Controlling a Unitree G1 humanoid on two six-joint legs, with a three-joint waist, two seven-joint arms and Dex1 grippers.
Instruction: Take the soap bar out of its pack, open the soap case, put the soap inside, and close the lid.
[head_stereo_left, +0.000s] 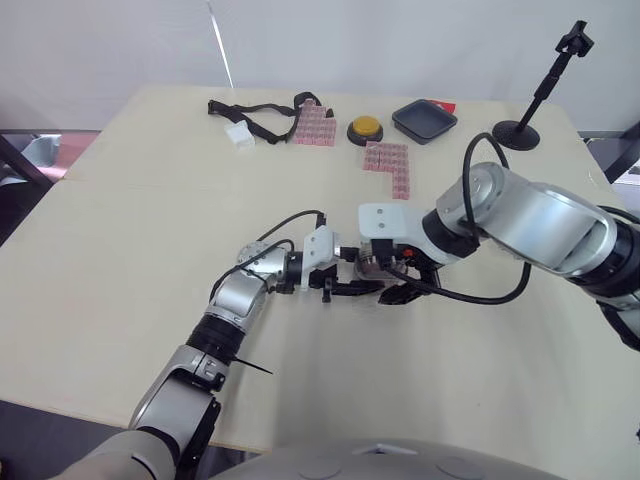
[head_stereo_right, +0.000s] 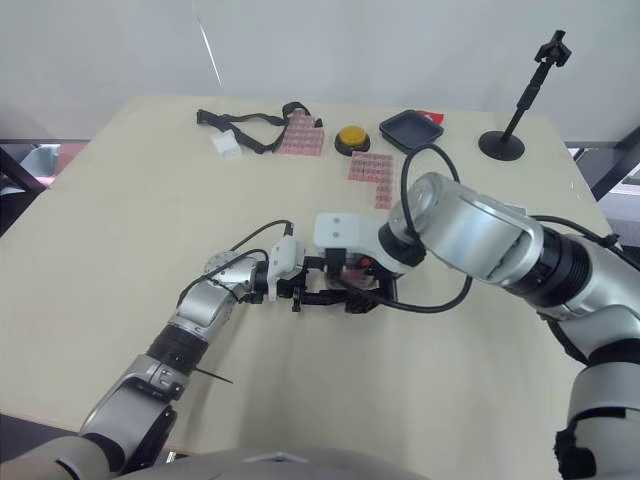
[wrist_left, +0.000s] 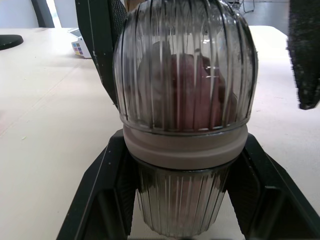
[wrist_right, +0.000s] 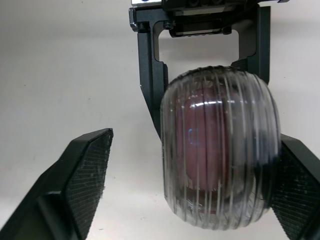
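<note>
Clear ribbed soap case (wrist_left: 185, 165), pink soap bar (wrist_left: 186, 90) inside, lid (wrist_left: 150, 45) down, gripped in left end effector (head_stereo_left: 352, 287) at centre of worktop (head_stereo_left: 150, 250). Wide-spread right end effector (wrist_right: 195, 145) around lid. Closing step, seemingly near done; next: press lid fully home, then release without tipping.

The soap case (wrist_left: 185, 100) is gleaming in ribbed, glossy clear plastic; the worktop (head_stereo_left: 120, 250) is looking smooth and matt, the pads (wrist_right: 85, 170) of the right tool (wrist_right: 192, 145) rough.

soap (wrist_left: 190, 85) in case (wrist_left: 186, 150); case in left tool (head_stereo_left: 352, 287).
</note>
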